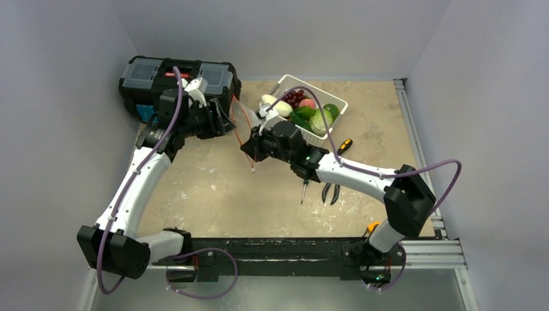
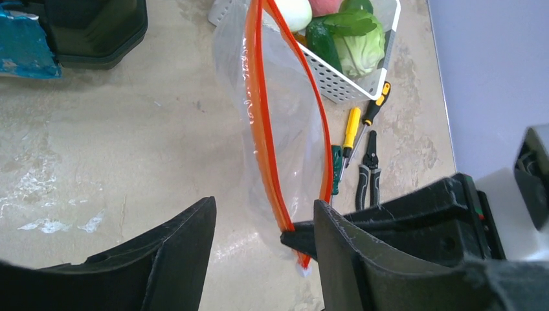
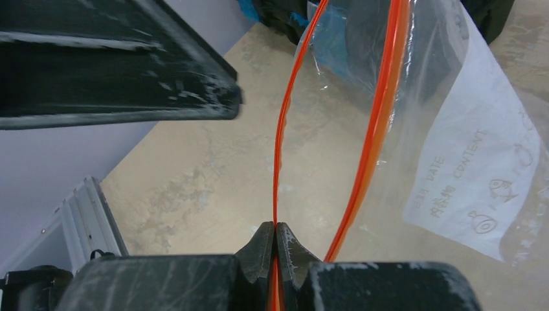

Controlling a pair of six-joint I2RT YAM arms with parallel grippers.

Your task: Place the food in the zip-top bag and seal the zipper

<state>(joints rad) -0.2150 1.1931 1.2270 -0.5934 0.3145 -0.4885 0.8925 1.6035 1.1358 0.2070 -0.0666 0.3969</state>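
The zip-top bag (image 2: 285, 129) hangs clear and crinkly above the table, its mouth gaping. The orange-red zipper (image 2: 265, 123) splits into two lips. My right gripper (image 3: 275, 227) is shut on one lip (image 3: 277, 162) close to the end with the white slider (image 2: 303, 269). My left gripper (image 2: 264, 204) stands open beside the bag, and its fingers (image 2: 175, 253) touch nothing. From above, both grippers (image 1: 217, 120) (image 1: 254, 150) face each other across the strip (image 1: 237, 126). The food, a cabbage (image 2: 359, 48), a cucumber (image 2: 320, 42) and a white vegetable (image 2: 294, 13), lies in the white basket (image 1: 304, 133).
A black toolbox (image 1: 175, 78) stands at the back left, just behind my left gripper. Pliers (image 1: 331, 192) and a screwdriver (image 1: 303, 192) lie on the table under my right arm. A yellow-handled screwdriver (image 1: 345, 146) lies beside the basket. Walls close in on three sides.
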